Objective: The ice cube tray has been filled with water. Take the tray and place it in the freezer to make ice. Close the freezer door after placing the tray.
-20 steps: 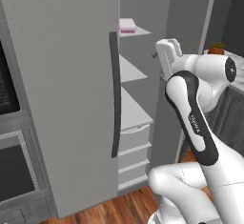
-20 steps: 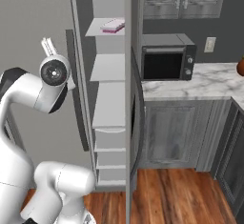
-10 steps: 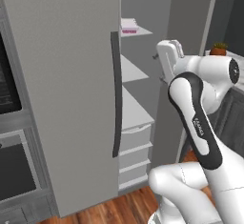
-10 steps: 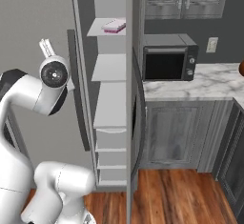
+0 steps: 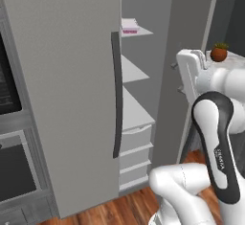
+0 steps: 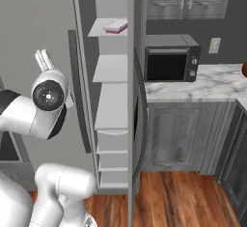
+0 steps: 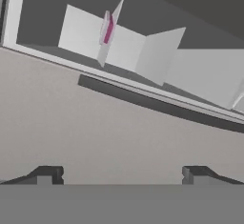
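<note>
So the ice cube tray (image 6: pixel 116 26) sits on the freezer's (image 6: pixel 112 100) top shelf, upper middle of frame. Gripper (image 7: pixel 121 174) jaws spread wide, holding nothing, facing the closed door next to the freezer and its dark handle (image 5: pixel 116 95).

Flat, even rendered light with soft shadows, no glare, and coarse, slightly blurred edges throughout.

Base views flank freezer (image 5: pixel 143 99); hand view rolled, close.
</note>
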Motion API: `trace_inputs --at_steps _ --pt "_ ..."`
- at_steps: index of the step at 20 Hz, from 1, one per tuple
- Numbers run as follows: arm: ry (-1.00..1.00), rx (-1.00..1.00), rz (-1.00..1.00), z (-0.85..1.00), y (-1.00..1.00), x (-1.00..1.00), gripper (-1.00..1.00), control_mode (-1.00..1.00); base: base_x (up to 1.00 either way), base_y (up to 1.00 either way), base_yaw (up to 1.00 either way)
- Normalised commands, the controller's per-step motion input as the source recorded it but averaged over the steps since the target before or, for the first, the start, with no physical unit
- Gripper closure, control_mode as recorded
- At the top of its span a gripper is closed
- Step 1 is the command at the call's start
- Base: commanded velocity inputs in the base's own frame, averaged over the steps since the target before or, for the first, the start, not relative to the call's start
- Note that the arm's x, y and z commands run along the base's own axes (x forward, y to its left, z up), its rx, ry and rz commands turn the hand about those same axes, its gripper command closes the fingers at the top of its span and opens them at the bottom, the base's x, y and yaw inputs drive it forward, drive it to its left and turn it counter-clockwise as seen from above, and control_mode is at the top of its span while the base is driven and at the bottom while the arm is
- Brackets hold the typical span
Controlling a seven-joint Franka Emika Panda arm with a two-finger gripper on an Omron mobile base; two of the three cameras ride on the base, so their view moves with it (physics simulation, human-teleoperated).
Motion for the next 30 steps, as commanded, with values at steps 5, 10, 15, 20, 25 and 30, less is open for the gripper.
trace_inputs --at_steps 5,10,15,20,25,30 --pt "0.0 0.0 -0.11 0.0 -0.86 -0.27 -1.0 -1.0 0.0 0.0 0.0" --pt "0.0 0.0 -0.07 -0.02 -0.87 0.0 -1.0 -1.0 0.0 0.0 0.0" --pt "0.0 0.01 0.0 -0.34 -0.96 0.09 -1.0 -1.0 0.0 0.0 0.0" --pt "0.0 0.06 0.01 -0.42 -1.0 0.0 -1.0 -1.0 0.0 0.0 0.0" --pt "0.0 0.11 -0.03 -0.23 -0.89 0.0 -1.0 -1.0 0.0 0.0 0.0" --pt "0.0 0.11 -0.02 -0.15 -0.51 0.12 -1.0 -1.0 0.0 0.0 0.0"
